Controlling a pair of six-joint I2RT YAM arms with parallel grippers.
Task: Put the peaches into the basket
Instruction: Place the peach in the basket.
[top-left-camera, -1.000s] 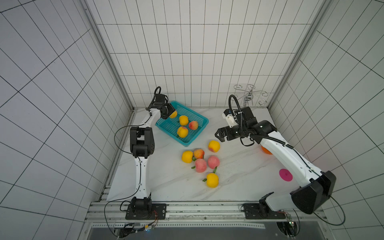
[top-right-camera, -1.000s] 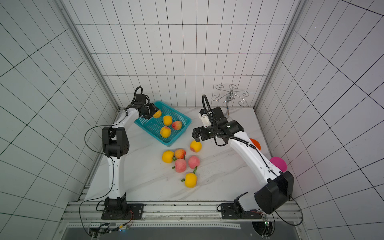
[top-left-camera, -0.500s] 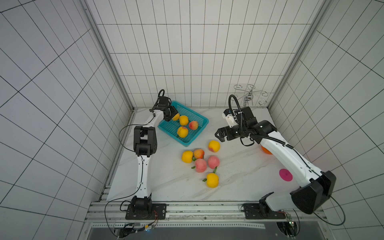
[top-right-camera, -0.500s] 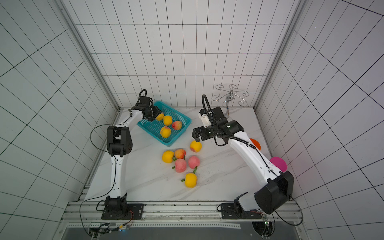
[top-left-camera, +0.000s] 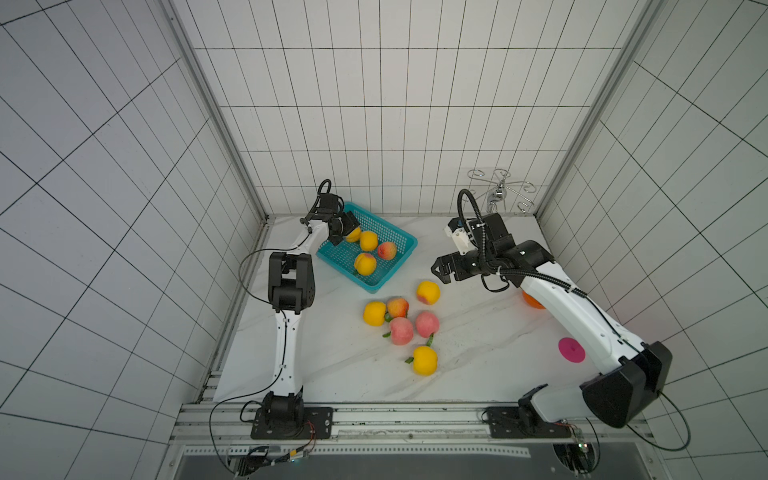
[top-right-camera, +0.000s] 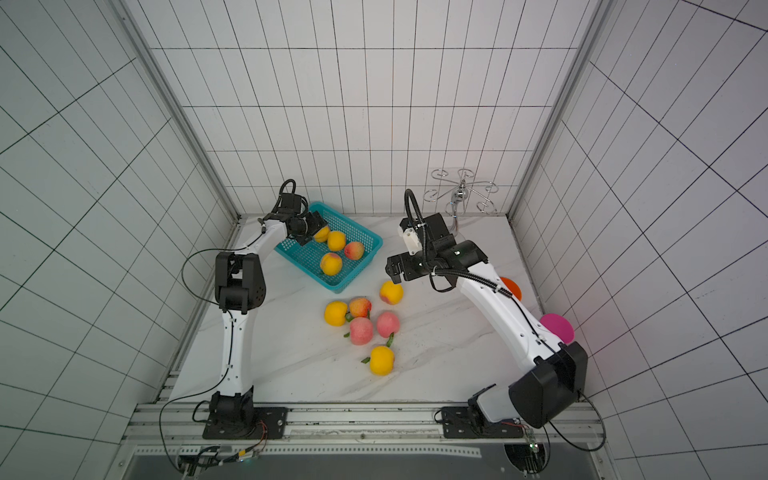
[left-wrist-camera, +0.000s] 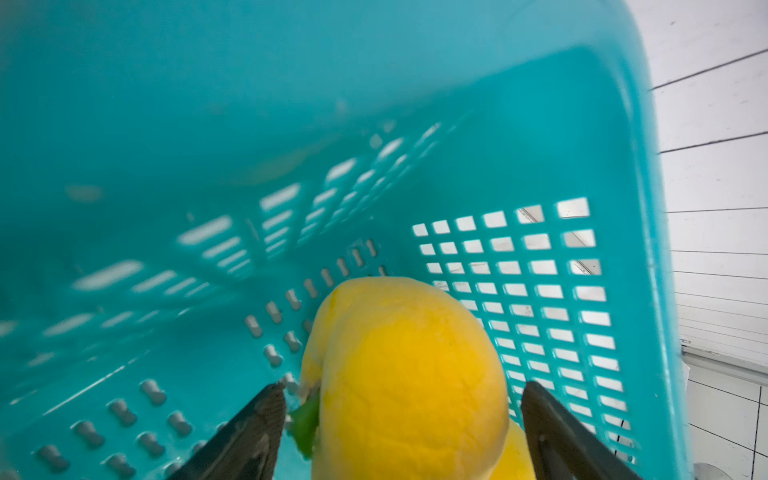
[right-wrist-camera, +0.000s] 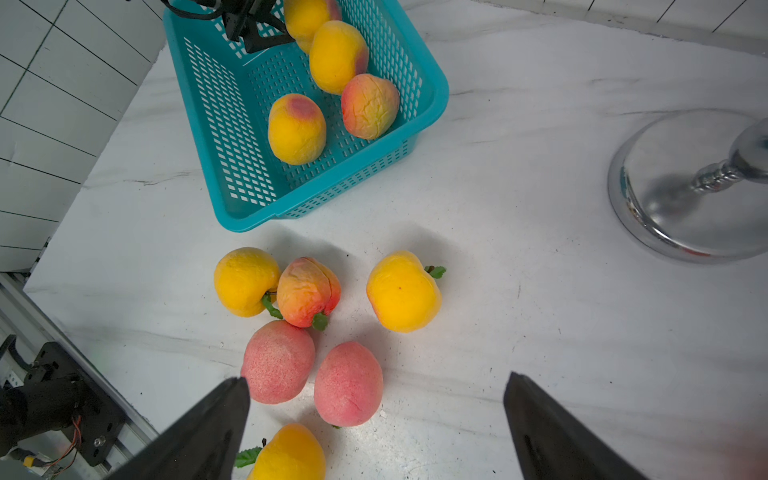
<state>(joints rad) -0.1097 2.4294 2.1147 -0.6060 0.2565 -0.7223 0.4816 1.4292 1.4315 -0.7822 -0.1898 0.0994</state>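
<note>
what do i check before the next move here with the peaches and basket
1. left hand inside the basket: ok.
2. its fingers clear of the yellow peach: ok, slim gaps on both sides.
3. right hand open and empty: ok.
4. lone peach near the right hand stands apart from the cluster: ok.
5. all peaches in the basket: not ok, six lie on the table.

Teal perforated basket (top-left-camera: 340, 257), yellow and pink-red peaches (top-left-camera: 424, 360), white grey-veined table (top-left-camera: 478, 353).
</note>
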